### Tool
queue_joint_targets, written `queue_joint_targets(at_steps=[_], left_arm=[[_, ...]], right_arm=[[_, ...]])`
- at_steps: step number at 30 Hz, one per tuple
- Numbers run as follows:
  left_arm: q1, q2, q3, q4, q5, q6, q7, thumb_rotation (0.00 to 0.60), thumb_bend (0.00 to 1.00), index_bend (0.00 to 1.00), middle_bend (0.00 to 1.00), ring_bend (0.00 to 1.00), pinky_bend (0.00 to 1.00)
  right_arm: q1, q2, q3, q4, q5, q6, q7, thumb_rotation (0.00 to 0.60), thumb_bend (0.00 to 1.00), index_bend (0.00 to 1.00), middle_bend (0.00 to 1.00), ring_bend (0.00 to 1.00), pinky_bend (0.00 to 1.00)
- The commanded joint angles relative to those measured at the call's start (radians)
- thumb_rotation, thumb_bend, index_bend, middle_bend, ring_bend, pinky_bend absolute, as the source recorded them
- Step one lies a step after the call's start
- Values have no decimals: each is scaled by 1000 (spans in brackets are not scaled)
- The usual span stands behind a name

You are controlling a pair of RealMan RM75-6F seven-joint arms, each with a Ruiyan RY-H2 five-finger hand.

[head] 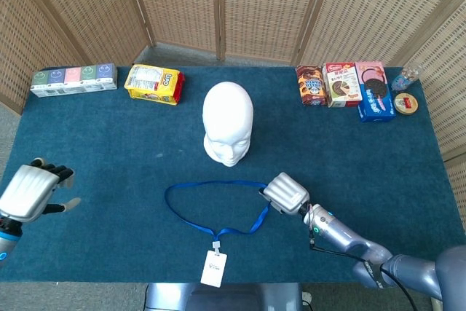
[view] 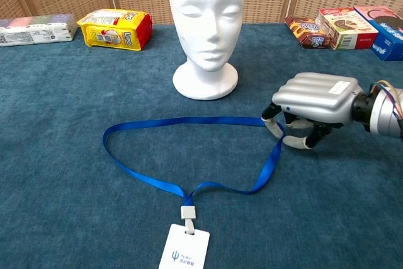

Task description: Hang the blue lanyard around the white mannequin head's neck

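A staged robot test room rather than a home; woven wicker folding screens (head: 262, 5) wall off a table covered in dark blue carpet-like cloth (head: 109, 143); beyond the silver right hand (head: 285, 193), boxed snacks (head: 342, 84) stand lined up like props.

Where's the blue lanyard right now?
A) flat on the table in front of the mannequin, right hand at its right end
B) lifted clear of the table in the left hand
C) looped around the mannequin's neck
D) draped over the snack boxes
A: the blue lanyard lies looped on the table in front of the white mannequin head, with the right hand at its right end.
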Motion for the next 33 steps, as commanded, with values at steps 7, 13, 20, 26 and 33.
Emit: queue_joint_targets(at_steps=[7,13,20,26,33], left_arm=[[-110,-19,32,18,65,-151,-24,464,157,605,999,1000,799],[-159,-29,44,14,84,-222,-22,458,165,605,1000,1000,947],[-236,-51,60,9,94,-333,-26,447,223,605,1000,1000,1000],[-280,-86,64,20,77,-401,-5,454,284,605,1000,1000,1000],[-328,-139,71,56,70,-463,33,465,304,605,1000,1000,1000]], right_arm=[[-3,8,8,-23,9,3,-20,600,480,586,1000,1000,1000],[-6,10,9,-29,12,3,-26,600,479,588,1000,1000,1000],[-10,10,9,-32,17,4,-30,600,480,589,1000,1000,1000],[-8,0,12,-26,19,-1,-33,600,479,589,1000,1000,1000],[-5,-7,15,-22,20,-5,-30,600,480,589,1000,1000,1000]])
